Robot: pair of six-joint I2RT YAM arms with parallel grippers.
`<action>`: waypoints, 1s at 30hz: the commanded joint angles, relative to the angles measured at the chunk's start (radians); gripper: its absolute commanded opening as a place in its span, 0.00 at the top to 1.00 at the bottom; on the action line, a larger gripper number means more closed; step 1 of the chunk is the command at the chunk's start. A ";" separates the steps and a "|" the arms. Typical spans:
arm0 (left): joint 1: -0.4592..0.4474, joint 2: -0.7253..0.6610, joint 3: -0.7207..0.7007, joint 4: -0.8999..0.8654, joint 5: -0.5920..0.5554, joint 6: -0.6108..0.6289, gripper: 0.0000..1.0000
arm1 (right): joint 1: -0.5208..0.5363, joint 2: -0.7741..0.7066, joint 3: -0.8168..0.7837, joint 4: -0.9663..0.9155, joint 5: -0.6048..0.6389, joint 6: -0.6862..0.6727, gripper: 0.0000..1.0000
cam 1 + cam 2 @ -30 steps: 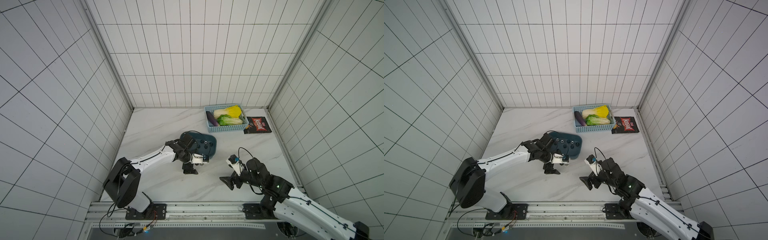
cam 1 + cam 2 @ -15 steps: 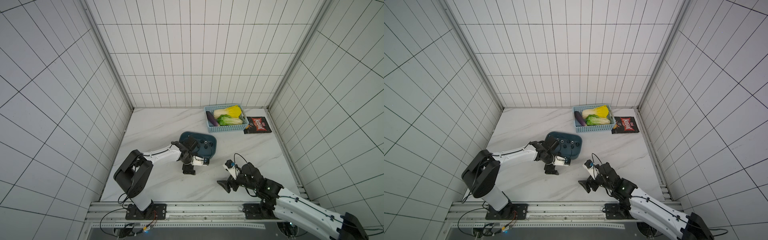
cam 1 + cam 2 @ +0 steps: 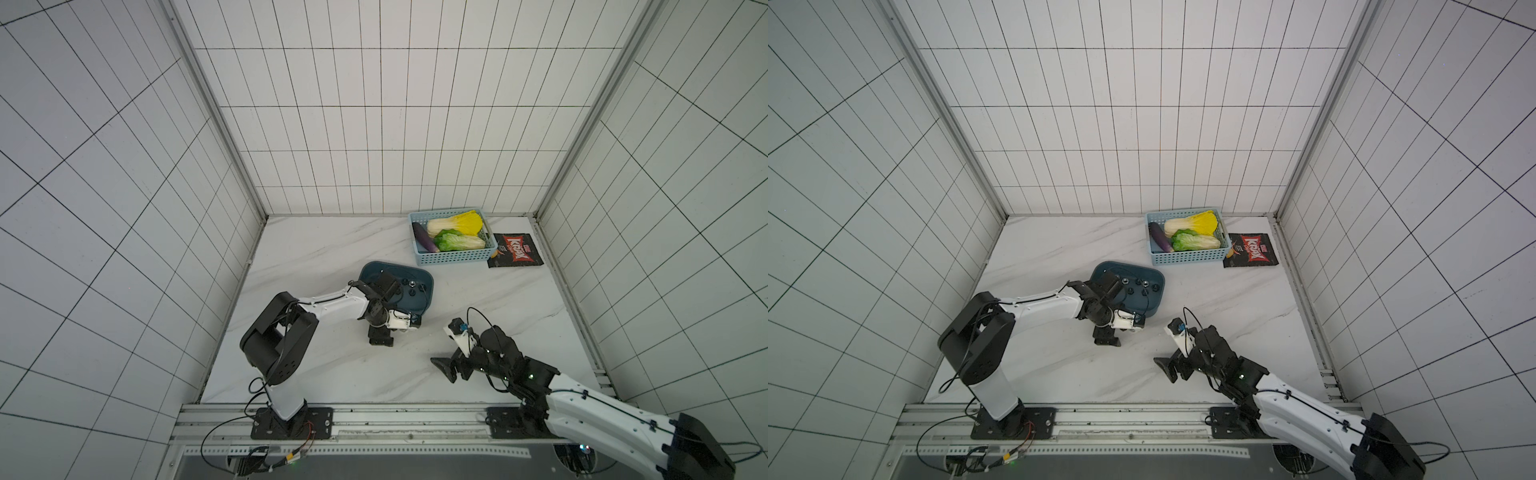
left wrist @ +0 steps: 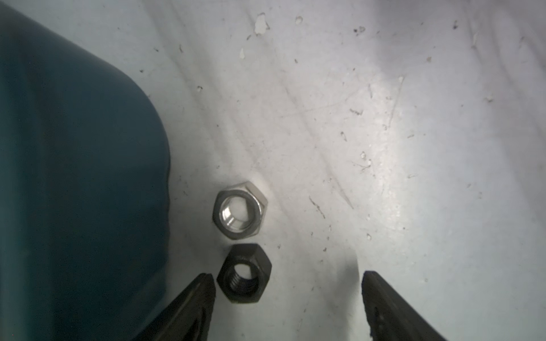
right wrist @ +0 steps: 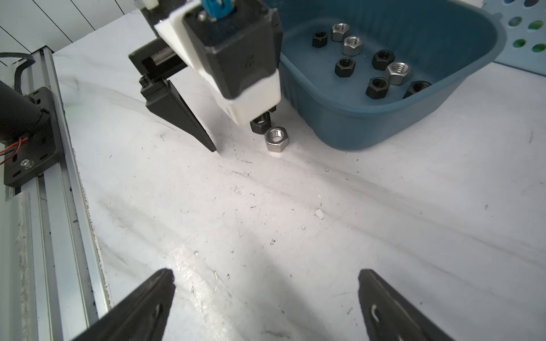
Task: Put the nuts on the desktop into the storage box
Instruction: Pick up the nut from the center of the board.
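Note:
Two nuts lie on the desktop [image 4: 384, 147] close to the wall of the dark teal storage box [image 4: 74, 177]: a silver nut [image 4: 240, 210] and a black nut [image 4: 244, 273]. My left gripper [image 4: 288, 279] is low over them and open. The black nut lies between its fingers, almost against one and far from the other. In the right wrist view the same black nut [image 5: 260, 122] and silver nut [image 5: 276, 139] lie beside the storage box [image 5: 384, 118], which holds several nuts. My right gripper [image 5: 266, 274] is open over bare desktop, with nothing between its fingers.
A light blue basket [image 3: 453, 257] of vegetables stands at the back right, with a dark snack bag [image 3: 515, 255] beside it. The metal rail [image 3: 374, 419] runs along the desktop's front edge. In both top views the left arm reaches across the box's near side [image 3: 1154, 291].
The left arm's elbow has swung in toward the box while its gripper stays over the two nuts. The right arm has dropped lower along the front, its gripper still open.

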 commanded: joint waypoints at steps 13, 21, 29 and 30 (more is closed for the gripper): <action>-0.003 0.026 0.034 0.003 0.000 -0.011 0.44 | 0.014 0.010 -0.002 0.011 0.019 0.001 0.01; -0.003 0.025 0.028 0.000 0.010 -0.010 0.58 | 0.015 0.016 -0.002 0.008 0.025 0.005 0.00; -0.003 0.017 0.016 0.007 0.015 -0.016 0.67 | 0.019 0.050 0.009 0.008 0.019 0.000 0.00; -0.003 0.018 0.017 0.008 0.014 -0.015 0.67 | 0.020 0.052 0.011 0.009 0.018 -0.002 0.00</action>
